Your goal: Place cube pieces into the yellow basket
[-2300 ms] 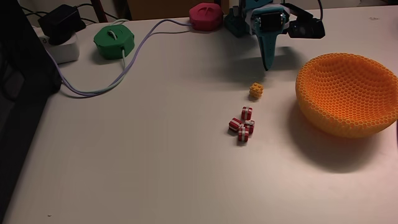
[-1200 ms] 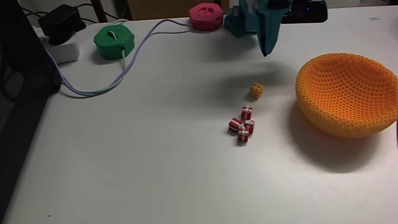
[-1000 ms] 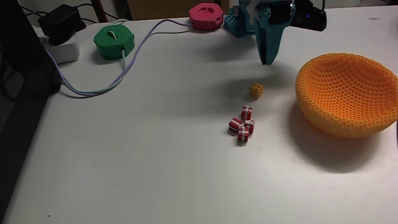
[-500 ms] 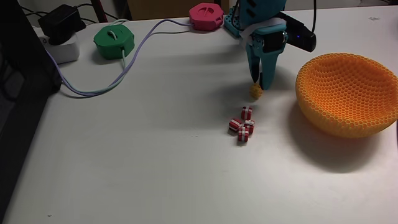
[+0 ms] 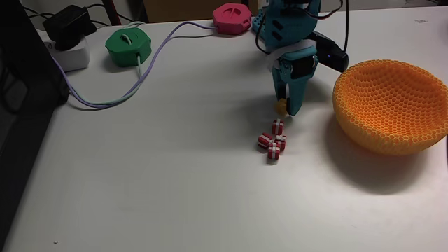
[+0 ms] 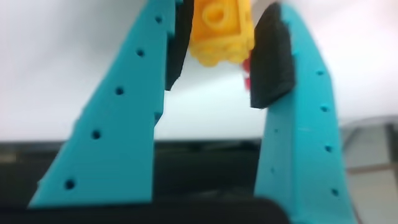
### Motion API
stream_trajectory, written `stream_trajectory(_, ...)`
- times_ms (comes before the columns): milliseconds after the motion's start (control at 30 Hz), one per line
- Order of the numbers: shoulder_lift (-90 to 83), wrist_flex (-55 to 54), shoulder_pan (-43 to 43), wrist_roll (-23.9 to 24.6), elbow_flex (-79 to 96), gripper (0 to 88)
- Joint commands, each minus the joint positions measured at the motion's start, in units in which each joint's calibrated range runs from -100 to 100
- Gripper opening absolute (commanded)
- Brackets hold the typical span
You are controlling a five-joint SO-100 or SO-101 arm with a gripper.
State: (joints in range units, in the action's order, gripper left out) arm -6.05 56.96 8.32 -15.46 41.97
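Several red-and-white cube pieces (image 5: 274,141) lie in a tight cluster on the white table, left of the yellow basket (image 5: 392,105). My teal gripper (image 5: 285,108) points down just behind the cluster, over a small yellow block (image 5: 281,106) on the table. In the wrist view the gripper (image 6: 224,28) is closed, and the yellow block (image 6: 221,28) sits between its black pads (image 6: 273,56), which stand close against both sides. A sliver of a red cube piece (image 6: 247,71) shows below the block.
A green round device (image 5: 128,47) and a pink round device (image 5: 232,17) sit at the back with a pale cable (image 5: 150,66) running between them. A white box (image 5: 66,54) lies at the back left, by a dark edge (image 5: 21,133).
The gripper has come forward from the back of the table and dropped down, ending with its fingers around the yellow block. The red-and-white pieces and the basket have not moved.
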Motion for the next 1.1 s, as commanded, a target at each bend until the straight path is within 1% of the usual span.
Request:
stream_trajectory(0, 0.4, 0.6, 0.7, -0.3, -2.3, 6.3)
stream_trajectory(67, 0.2, 0.9, 1.6, -0.3, -3.4, 1.2)
stream_trajectory(100, 0.2, 1.1, 1.9, -0.4, -3.8, 1.0)
stream_trajectory(167, 0.1, 1.5, 2.5, -0.5, -4.3, 3.3)
stream_trajectory(267, -1.2, 2.4, 3.0, -0.9, -4.2, 1.7)
stream_trajectory(467, -10.9, 13.2, 5.9, -2.3, -13.6, 1.7)
stream_trajectory(533, -14.6, 18.3, 3.1, -2.6, -18.2, 1.7)
stream_trajectory(667, -17.9, 26.4, -5.9, -1.4, -26.3, 1.6)
stream_trajectory(833, -19.3, 30.0, -12.5, 0.0, -28.6, 1.7)
stream_trajectory(933, -19.2, 30.5, -17.5, 1.3, -28.0, 3.5)
stream_trajectory(967, -18.8, 30.0, -17.5, 1.7, -27.8, 5.1)
stream_trajectory(1033, -16.0, 27.6, -12.9, 1.9, -28.1, 9.2)
stream_trajectory(1067, -13.7, 25.9, -9.3, 1.9, -28.5, 13.8)
